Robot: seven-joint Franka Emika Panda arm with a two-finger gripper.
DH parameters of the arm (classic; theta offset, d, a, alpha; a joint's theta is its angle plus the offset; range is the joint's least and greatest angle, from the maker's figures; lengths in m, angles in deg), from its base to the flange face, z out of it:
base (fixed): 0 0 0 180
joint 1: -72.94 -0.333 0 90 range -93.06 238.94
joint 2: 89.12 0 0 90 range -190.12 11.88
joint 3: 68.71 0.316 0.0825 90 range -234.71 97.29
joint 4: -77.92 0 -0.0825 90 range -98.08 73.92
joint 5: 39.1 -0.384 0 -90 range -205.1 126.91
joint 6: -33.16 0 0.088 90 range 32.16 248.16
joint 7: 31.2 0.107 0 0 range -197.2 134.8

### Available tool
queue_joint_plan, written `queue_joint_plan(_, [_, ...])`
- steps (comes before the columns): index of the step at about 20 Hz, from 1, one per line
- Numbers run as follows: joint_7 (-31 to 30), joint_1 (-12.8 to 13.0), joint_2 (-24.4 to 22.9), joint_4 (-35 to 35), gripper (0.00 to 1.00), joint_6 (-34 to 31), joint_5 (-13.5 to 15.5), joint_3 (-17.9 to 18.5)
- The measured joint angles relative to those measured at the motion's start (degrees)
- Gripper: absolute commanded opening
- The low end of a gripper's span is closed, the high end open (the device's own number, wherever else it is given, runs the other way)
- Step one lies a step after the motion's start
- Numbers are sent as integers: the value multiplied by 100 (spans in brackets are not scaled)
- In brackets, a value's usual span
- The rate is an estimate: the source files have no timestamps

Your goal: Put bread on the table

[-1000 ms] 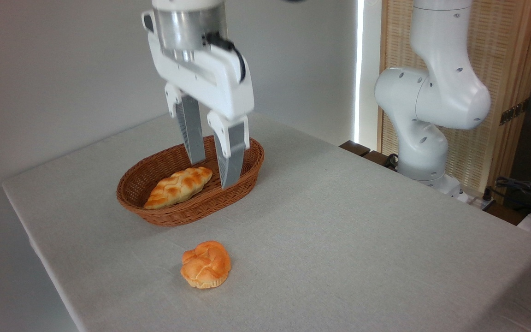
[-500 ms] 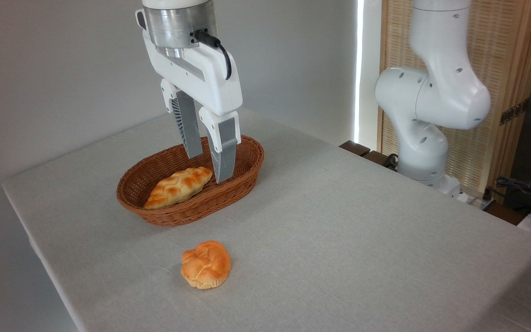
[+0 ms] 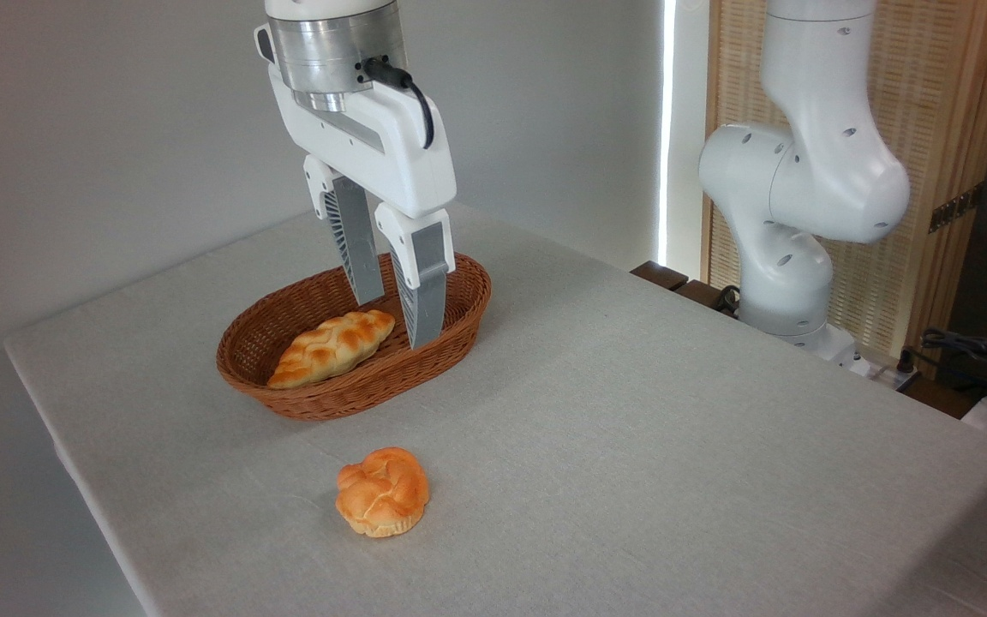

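The gripper (image 3: pixel 395 319) hangs with its jaws fully open and nothing between them, the two grey ribbed fingers (image 3: pixel 421 283) pointing down over the right end of the oval wicker basket (image 3: pixel 288 403). Beneath and just to the left of the fingertips lies a longer braided loaf (image 3: pixel 332 347), resting inside the basket and not touched by either finger.

The bread (image 3: pixel 383 491), a small round knotted bun, sits well apart from the gripper on the cloth-covered table (image 3: pixel 673 428), in front of the basket and clear of its rim, so by how things lie the task looks done.

The bun looks light and somewhat soft or hollow (its glossy crust suggests a moulded replica, though that is a guess), so a gentle squeeze should do. Its domed, swirled top would likely slip under the pads; the better hold is across the widest part, low on the sides just above the paler base, with the jaws opened as wide as they stand now.
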Motion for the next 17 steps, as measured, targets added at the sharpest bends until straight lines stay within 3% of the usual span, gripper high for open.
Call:
queue_joint_plan(7, [0, 241, 1, 14, 100, 3, 0, 246])
queue_joint_plan(17, [0, 279, 3, 15, 100, 3, 0, 285])
